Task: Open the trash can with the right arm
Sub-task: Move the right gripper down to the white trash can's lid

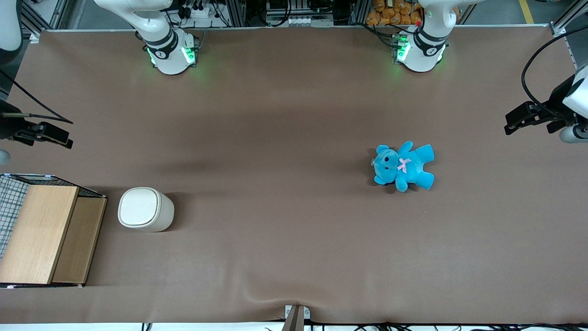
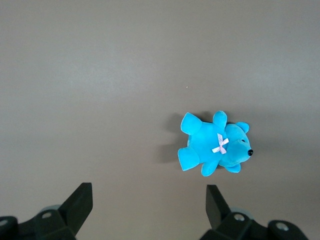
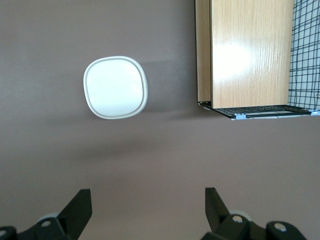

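The trash can (image 1: 146, 209) is a small cream-beige bin with a whiter flat lid, standing upright on the brown table beside the wooden box. Its lid lies flat and closed. It also shows from above in the right wrist view (image 3: 116, 87). My right gripper (image 1: 55, 135) hangs high over the table at the working arm's end, farther from the front camera than the trash can and apart from it. In the right wrist view the gripper (image 3: 147, 192) is open and empty, with its two black fingers (image 3: 80, 207) spread wide over bare table.
A wooden box (image 1: 41, 234) (image 3: 245, 55) with a black wire grid (image 1: 9, 197) stands beside the trash can at the table's edge. A blue teddy (image 1: 403, 165) (image 2: 215, 145) lies toward the parked arm's end. The brown cloth is wrinkled near the front edge (image 1: 275, 287).
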